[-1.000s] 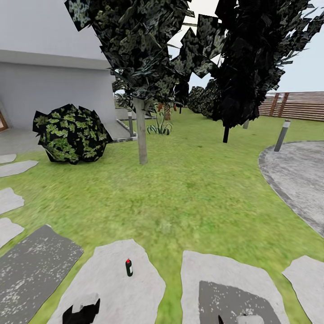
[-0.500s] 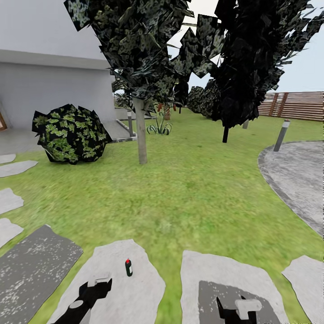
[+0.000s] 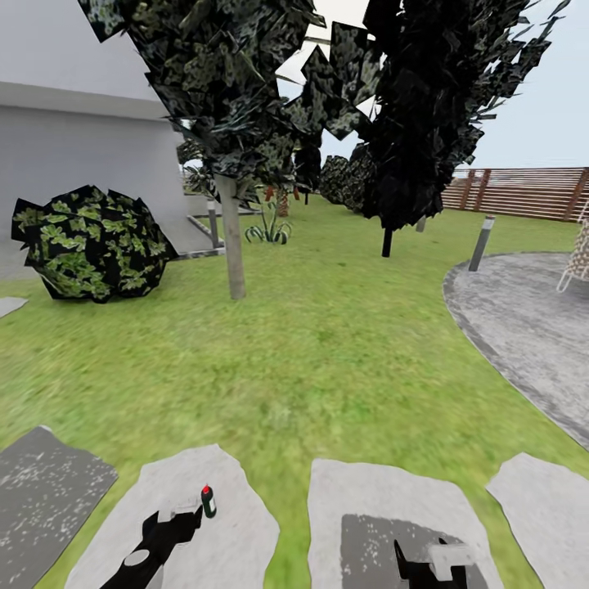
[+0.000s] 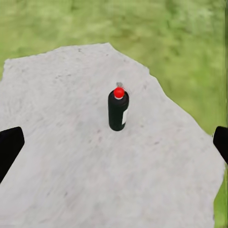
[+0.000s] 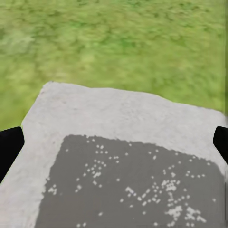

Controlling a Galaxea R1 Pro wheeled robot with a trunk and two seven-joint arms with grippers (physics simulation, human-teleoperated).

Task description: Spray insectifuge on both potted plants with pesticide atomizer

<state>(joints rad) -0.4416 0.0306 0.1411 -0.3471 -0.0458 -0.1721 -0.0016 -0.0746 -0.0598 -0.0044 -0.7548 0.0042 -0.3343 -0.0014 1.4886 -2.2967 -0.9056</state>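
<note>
Since a moment ago we panned right, and our left gripper (image 4: 114, 142), fingers spread, must advance until the upright pesticide atomizer (image 4: 118, 109) ahead stands between them.

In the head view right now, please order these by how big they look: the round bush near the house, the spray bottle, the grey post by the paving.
1. The round bush, clearly the largest.
2. The grey post.
3. The pesticide atomizer, slightly smaller than the post.

The atomizer stands much nearer the camera, so this ranks looks, not true size.
</note>
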